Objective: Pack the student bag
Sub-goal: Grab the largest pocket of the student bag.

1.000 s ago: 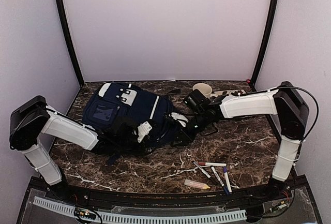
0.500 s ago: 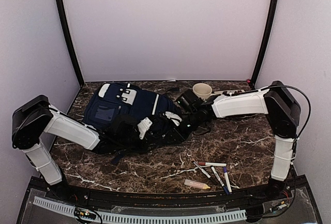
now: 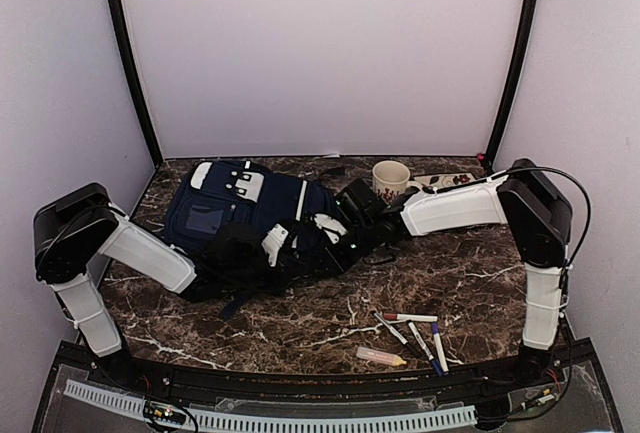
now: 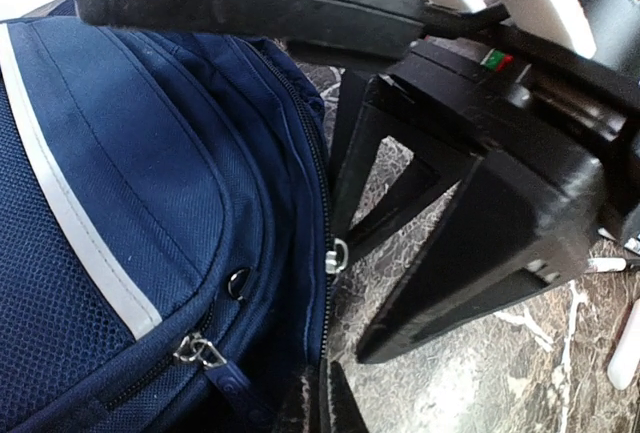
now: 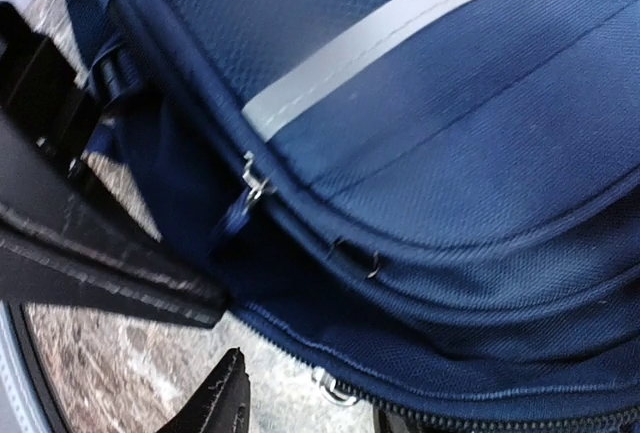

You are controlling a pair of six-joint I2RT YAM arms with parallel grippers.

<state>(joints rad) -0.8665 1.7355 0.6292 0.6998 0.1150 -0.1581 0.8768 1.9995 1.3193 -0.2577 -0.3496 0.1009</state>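
The student bag [image 3: 240,215] lies flat on the dark marble worktop [image 3: 470,273], in the back-left part, front panel up and its light grey patches towards the back wall. It's navy with a pale stripe running down the panel, and all the zips I can see along its near-right side look closed.

Both arms reach in low and meet at that near-right edge. The left pincer [image 3: 290,251] comes in from the left, lying across the bag's near side. In its own camera the tips [image 4: 318,405] look pinched narrow, pretty much together, right at the zip seam below a small metal ring pull [image 4: 336,253]. I can't tell if there's any fabric between them. The right pincer [image 3: 338,241] comes in from the right and sits just beside the left one, up against the bag's edge. Its camera only shows one fingertip [image 5: 225,395] clearly at the bottom, next to the lowest zip line, so I honestly can't tell how wide it is.

Further out there's a cream mug [image 3: 390,175] at the back, right of the bag, with a flat white patterned item [image 3: 445,180] just beside it. A handful of markers [image 3: 410,325] and a pale yellowish stick [image 3: 381,356] lie near the front edge, well apart from the bag.
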